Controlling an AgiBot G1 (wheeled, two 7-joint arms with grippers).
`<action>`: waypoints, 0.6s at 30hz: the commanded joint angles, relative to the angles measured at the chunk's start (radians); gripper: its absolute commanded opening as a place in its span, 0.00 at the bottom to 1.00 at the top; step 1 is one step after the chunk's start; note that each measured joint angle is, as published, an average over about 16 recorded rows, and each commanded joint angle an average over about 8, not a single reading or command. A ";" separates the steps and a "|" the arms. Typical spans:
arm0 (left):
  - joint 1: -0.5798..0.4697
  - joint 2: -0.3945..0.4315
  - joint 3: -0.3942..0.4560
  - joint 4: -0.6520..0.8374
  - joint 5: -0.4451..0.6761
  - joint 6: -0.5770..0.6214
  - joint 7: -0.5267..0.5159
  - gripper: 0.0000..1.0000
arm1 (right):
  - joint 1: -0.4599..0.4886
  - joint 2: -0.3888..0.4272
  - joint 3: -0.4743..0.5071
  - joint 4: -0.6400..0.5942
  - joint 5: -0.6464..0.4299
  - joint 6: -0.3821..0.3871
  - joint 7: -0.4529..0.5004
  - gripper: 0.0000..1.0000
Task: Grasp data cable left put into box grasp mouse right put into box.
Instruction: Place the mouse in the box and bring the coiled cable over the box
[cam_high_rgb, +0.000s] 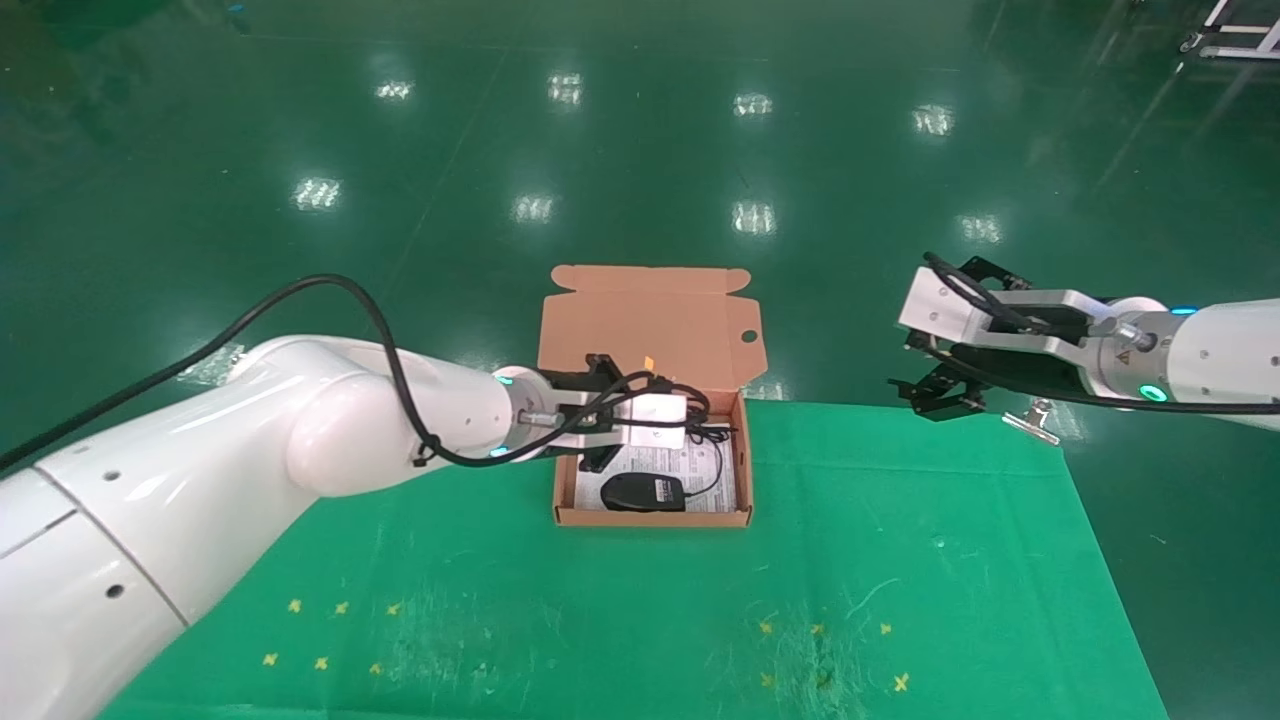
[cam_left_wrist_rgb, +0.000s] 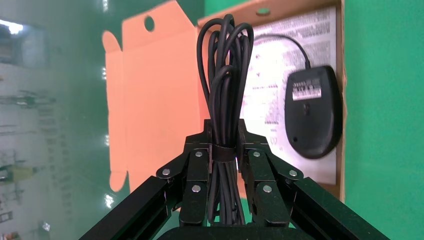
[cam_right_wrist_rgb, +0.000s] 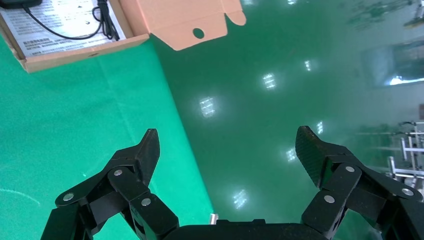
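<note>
The cardboard box stands open at the table's far middle, its lid tipped back. The black mouse lies label up on the white printed sheet inside, with its thin cord curving along the sheet. It also shows in the left wrist view. My left gripper hovers over the box's far part, shut on the data cable. The cable is a long black bundle bound by a strap, sticking out past the fingers above the sheet. My right gripper hangs open and empty over the table's far right edge, also seen in the right wrist view.
A green cloth covers the table, with yellow cross marks near the front. A metal clip sits at the cloth's far right corner, under my right arm. Glossy green floor lies beyond the far edge.
</note>
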 joint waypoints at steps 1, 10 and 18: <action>-0.006 0.001 0.032 0.003 -0.026 -0.022 -0.006 0.00 | 0.000 0.015 0.000 0.025 -0.017 -0.001 0.019 1.00; -0.032 0.003 0.115 0.008 -0.108 -0.060 -0.027 0.87 | 0.001 0.035 -0.001 0.063 -0.047 -0.010 0.059 1.00; -0.036 0.002 0.120 0.008 -0.113 -0.063 -0.028 1.00 | 0.001 0.036 -0.001 0.064 -0.050 -0.011 0.060 1.00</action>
